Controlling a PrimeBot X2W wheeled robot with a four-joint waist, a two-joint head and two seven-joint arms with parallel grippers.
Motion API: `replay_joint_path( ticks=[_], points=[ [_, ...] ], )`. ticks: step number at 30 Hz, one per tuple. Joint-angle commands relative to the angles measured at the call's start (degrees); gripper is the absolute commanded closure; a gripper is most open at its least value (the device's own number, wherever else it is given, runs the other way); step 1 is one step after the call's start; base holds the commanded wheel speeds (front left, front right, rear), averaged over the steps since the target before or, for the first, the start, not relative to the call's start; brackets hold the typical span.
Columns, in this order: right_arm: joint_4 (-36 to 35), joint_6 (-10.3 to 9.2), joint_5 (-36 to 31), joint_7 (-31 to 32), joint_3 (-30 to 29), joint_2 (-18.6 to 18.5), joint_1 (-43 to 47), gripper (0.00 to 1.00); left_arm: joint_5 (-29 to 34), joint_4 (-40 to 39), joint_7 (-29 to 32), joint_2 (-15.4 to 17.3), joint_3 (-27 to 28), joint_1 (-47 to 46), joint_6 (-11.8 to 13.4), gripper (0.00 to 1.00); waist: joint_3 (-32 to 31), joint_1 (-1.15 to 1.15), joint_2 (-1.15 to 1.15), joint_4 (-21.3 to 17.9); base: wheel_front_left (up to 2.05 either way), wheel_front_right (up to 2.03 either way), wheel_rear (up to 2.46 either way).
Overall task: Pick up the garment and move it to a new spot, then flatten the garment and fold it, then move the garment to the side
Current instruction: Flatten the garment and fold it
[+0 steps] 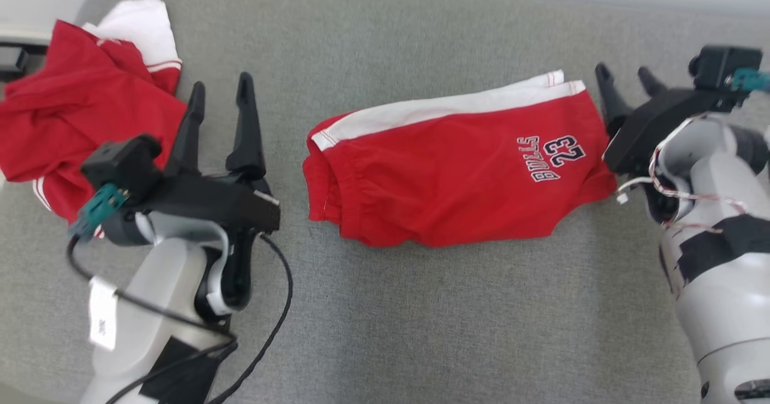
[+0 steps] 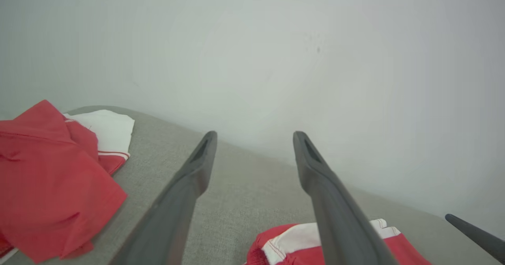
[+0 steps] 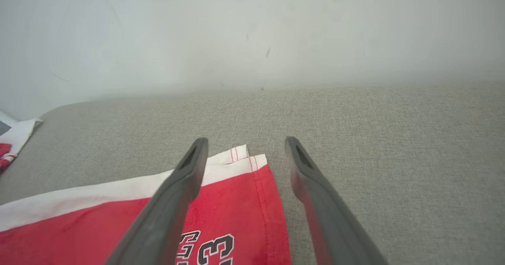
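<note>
Item under task: pair of red athletic shorts with a white side stripe (image 1: pixel 451 175), lying folded and flat near the middle of the grey fabric-covered tabletop (image 1: pixel 421 320), between the two arms. Elasticated waist end to the robot's left, leg hem to its right.

Writing: dark, white-edged print reading "BULLS" and "23" near the hem end, turned partly upside down in the head view. The right wrist view catches only the tail of the word and part of the numerals. The left wrist view shows the waist end, with no print.

Left end effector (image 1: pixel 221 85): fingers spread wide, nothing held, just beside the waist end and apart from it.

Right end effector (image 1: pixel 623 70): fingers spread wide, nothing held, at the hem corner; contact with the cloth cannot be determined.

Crumpled red-and-white garment (image 1: pixel 78 109): far left corner, well apart from the shorts.

White tag (image 1: pixel 102 320) on the left forearm: print unreadable.

The left wrist view shows one dark finger (image 2: pixel 473 233) of the other arm at its lower right, and a pale wall (image 2: pixel 276 60) behind.
</note>
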Motion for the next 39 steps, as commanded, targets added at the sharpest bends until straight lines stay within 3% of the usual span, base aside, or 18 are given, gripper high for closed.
replay_joint_path(
  ticks=[1, 6, 12, 15, 28, 39],
  points=[
    [0.49, -0.02, 0.27, -0.57, -0.22, 0.07, 1.02, 0.0, 0.5, -0.91, -0.5, 0.54, 0.66, 1.57, -0.59, 0.0, -2.07, 0.01, 0.0, -0.23, 0.0, 0.0, 0.0],
    [2.56, -0.02, -0.21, -1.86, 0.04, 0.52, 3.39, 0.0, 3.11, -5.12, -0.85, 0.44, 3.52, 7.12, -2.7, 0.0, -4.58, 0.01, 0.0, -0.38, 0.0, 0.0, 0.0],
    [5.51, -0.02, -0.39, -2.78, -0.59, 0.67, 5.81, 0.0, 6.71, -8.51, -0.84, 1.54, 4.46, 14.75, -8.64, 0.0, -7.45, 0.01, 0.0, -0.44, 0.0, 0.0, 0.0],
    [7.01, -0.02, -1.11, -2.98, -0.36, 0.46, 6.89, 0.0, 8.09, -9.8, -0.85, 1.92, 5.73, 18.74, -10.21, 0.0, -8.56, 0.01, 0.0, -0.5, 0.0, 0.0, 0.0],
    [14.61, -0.02, -3.37, -2.9, -4.84, 0.18, 7.81, 0.0, 11.86, -10.22, -0.85, 0.58, 8.18, 29.9, -13.54, 0.0, -10.2, 0.01, 0.0, 0.27, 0.0, 0.0, 0.0],
    [22.27, -0.02, -7.01, -0.72, -10.13, -0.21, 2.92, 0.0, 14.19, -9.76, -0.86, -0.69, 7.57, 29.15, -14.51, 0.0, -5.75, 0.01, 0.0, 2.33, 0.0, 0.0, 0.0]
  ],
)
